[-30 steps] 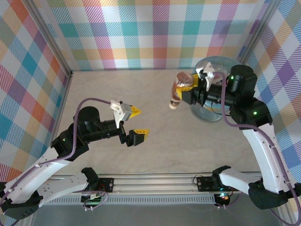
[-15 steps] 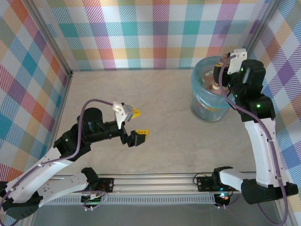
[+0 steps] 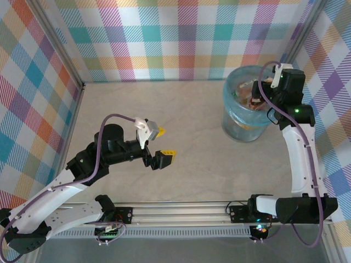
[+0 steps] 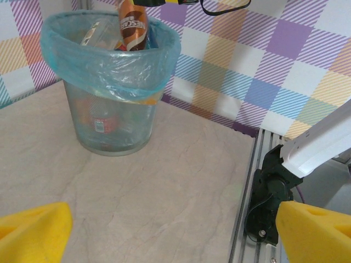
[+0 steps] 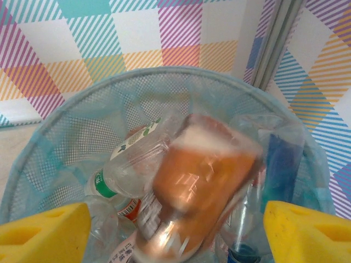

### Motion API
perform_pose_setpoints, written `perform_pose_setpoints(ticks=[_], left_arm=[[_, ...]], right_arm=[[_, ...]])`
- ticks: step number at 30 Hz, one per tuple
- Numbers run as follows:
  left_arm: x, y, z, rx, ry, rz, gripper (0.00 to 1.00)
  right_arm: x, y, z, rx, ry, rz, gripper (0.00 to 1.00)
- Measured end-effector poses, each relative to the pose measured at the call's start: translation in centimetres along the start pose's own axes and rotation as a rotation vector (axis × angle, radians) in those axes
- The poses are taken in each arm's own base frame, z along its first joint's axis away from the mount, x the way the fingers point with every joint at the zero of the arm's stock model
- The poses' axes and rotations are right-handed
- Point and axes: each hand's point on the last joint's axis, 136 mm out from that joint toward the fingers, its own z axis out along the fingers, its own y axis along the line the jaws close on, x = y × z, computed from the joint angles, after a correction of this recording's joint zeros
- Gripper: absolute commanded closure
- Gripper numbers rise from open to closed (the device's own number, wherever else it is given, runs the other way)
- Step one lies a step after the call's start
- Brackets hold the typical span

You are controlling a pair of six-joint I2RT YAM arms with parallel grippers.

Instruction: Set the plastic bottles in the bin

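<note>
Over the bin [image 5: 82, 109], the right tool [image 5: 175, 233] is wide open. A blurry brown bottle [image 5: 205, 170] is between its fingers, touching neither, above other bottles [image 5: 118, 164] inside. The left tool [image 3: 159, 145] hangs open over the surface [image 3: 186, 120], holding nothing.

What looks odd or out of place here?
Just the brown bottle: it sticks upright above the bin rim, blurred beneath the open right hand, probably mid-drop. Nothing looks spilled.
</note>
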Motion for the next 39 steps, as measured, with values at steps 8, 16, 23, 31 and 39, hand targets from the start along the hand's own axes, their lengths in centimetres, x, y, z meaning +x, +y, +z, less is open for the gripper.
perform_pose_setpoints(ticks=[8, 16, 23, 31, 39], left_arm=[[0.6, 0.3, 0.9, -0.002, 0.028, -0.011, 0.05], [0.9, 0.5, 1.3, -0.003, 0.038, -0.014, 0.04], [1.1, 0.7, 1.5, -0.011, 0.034, -0.013, 0.05], [1.0, 1.0, 1.5, -0.029, 0.031, -0.012, 0.05], [0.2, 2.5, 1.4, -0.116, -0.013, -0.005, 0.04]], right_arm=[[0.1, -1.3, 0.2, 0.030, 0.008, 0.022, 0.23], [1.9, -0.4, 4.5, -0.029, 0.092, 0.053, 0.47], [2.7, 0.4, 7.1, -0.082, 0.123, 0.096, 0.56], [3.3, 0.6, 7.0, -0.089, 0.152, 0.131, 0.47], [0.6, 1.5, 2.1, -0.152, 0.081, 0.168, 0.48]])
